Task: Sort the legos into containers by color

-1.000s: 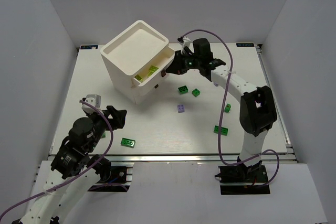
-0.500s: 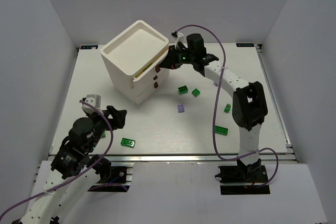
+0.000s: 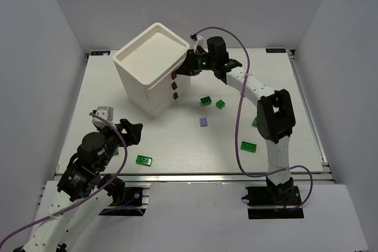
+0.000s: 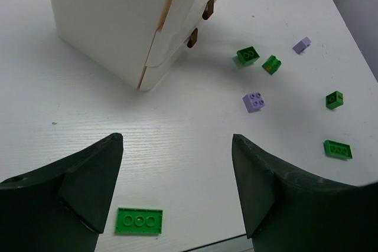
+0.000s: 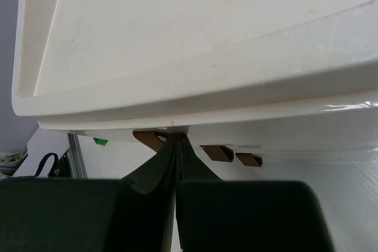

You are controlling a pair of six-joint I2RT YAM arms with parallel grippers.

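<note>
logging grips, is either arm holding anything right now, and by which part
Nothing is held. The right gripper is shut, fingers pressed together, tips at the top drawer's handle but not around it. The left gripper is open, empty.

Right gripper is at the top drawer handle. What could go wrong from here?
1. The right gripper, fingers together, sits against the top drawer's handle; a hard push may slide the white cabinet.
2. Backing out low, that arm could sweep the green legos lying near the cabinet.

Lab test cell: white walls (image 3: 41, 39), alu-frame table (image 3: 177, 143).
</note>
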